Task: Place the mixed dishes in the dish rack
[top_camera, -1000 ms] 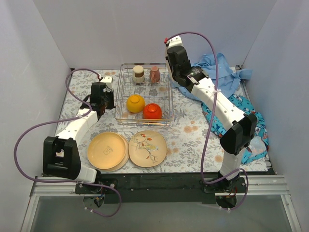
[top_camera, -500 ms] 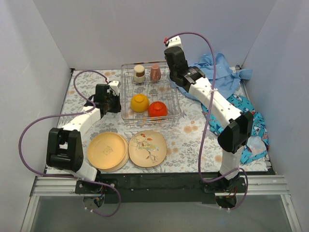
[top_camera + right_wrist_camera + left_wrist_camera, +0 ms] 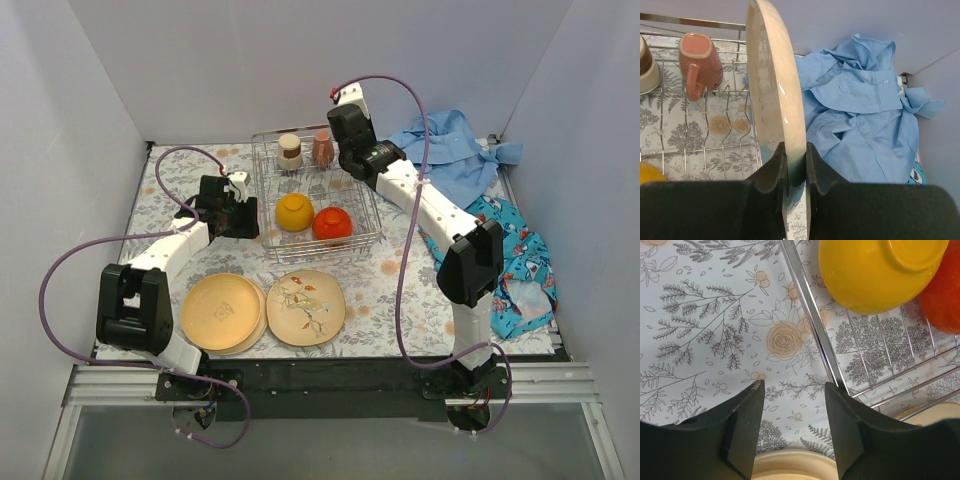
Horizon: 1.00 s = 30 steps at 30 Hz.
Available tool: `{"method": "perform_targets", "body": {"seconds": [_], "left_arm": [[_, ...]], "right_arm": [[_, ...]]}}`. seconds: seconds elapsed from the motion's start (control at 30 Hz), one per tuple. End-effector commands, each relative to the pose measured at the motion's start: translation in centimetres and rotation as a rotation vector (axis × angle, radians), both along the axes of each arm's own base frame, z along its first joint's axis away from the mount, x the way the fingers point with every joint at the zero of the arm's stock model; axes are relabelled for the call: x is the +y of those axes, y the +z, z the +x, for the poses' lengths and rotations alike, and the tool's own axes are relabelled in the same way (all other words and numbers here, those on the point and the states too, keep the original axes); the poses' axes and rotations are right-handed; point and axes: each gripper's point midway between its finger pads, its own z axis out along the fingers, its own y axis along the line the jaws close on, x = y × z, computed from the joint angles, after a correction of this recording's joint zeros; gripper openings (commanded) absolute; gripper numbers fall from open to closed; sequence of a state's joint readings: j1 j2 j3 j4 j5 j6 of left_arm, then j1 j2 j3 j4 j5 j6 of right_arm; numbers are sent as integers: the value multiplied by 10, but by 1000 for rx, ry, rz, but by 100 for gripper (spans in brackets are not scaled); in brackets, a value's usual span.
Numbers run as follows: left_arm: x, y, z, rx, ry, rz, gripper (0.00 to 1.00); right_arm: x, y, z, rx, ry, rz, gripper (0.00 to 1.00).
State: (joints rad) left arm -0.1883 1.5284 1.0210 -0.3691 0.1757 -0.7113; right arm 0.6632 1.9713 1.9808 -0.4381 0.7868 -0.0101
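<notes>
The wire dish rack (image 3: 312,186) holds a yellow bowl (image 3: 294,211), a red bowl (image 3: 332,222) and two small cups (image 3: 289,150) at its back. My right gripper (image 3: 796,159) is shut on the rim of a cream plate with a light blue edge (image 3: 771,85), held upright on edge over the rack's right back corner beside the pink cup (image 3: 699,62). My left gripper (image 3: 795,386) stands open and empty just outside the rack's left wire rim (image 3: 812,320). Two stacked yellow-tan plates (image 3: 222,312) and a floral plate (image 3: 305,306) lie in front.
A light blue shirt (image 3: 860,110) is bunched right of the rack, with a patterned blue cloth (image 3: 510,270) nearer the right wall. White walls close in the table on three sides.
The rack has slid right and turned slightly. My left gripper went with it and has now opened. My right arm has lowered the plate a little over the rack.
</notes>
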Motion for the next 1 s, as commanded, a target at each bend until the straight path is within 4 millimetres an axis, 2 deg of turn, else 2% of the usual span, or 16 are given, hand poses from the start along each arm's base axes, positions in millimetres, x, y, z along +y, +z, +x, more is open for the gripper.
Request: {"method": "perform_targets", "body": {"seconds": [0.0, 0.17, 0.37, 0.4, 0.43, 0.5, 0.53, 0.6, 0.63, 0.73, 0.77, 0.8, 0.83, 0.87, 0.9, 0.97], "left_arm": [[-3, 18, -9, -16, 1, -24, 52], [2, 18, -12, -14, 5, 2, 57], [5, 36, -15, -62, -25, 26, 63], [5, 38, -17, -70, -30, 28, 63], [6, 50, -18, -116, -47, 30, 63], [5, 58, -22, -150, -60, 23, 64], [5, 72, -22, -197, -68, 23, 64], [5, 81, -24, -226, -73, 27, 65], [5, 86, -24, -235, -77, 31, 65], [-3, 95, -31, -261, -121, 37, 66], [-6, 100, -36, -277, -145, 32, 67], [-17, 101, -42, -278, -189, 17, 67], [-22, 98, -50, -263, -222, 10, 67], [-26, 97, -56, -254, -245, -3, 67], [-39, 100, -68, -258, -319, -36, 67], [-49, 92, -88, -222, -407, -45, 66]], "right_arm": [[-1, 79, 21, -250, -83, 146, 1], [-2, 60, 32, -223, -93, 127, 1], [-3, 15, 40, -108, -66, 97, 1], [-2, 10, 39, -91, -57, 104, 6], [2, 4, 38, -63, -21, 112, 21], [3, 0, 31, -34, -1, 114, 35], [4, -3, 29, -20, 14, 118, 47], [2, 7, 20, -11, 31, 127, 54], [1, 5, 17, 1, 40, 125, 57], [-11, 26, 1, -21, 45, 123, 59], [-15, 18, -6, 0, 45, 106, 59], [-24, 32, -16, -16, 44, 114, 60], [-29, 33, -23, -10, 47, 105, 60], [-33, 17, -33, 30, 57, 83, 60], [-40, 31, -47, 14, 77, 97, 61], [-34, 19, -67, 75, 211, 70, 64]]}}
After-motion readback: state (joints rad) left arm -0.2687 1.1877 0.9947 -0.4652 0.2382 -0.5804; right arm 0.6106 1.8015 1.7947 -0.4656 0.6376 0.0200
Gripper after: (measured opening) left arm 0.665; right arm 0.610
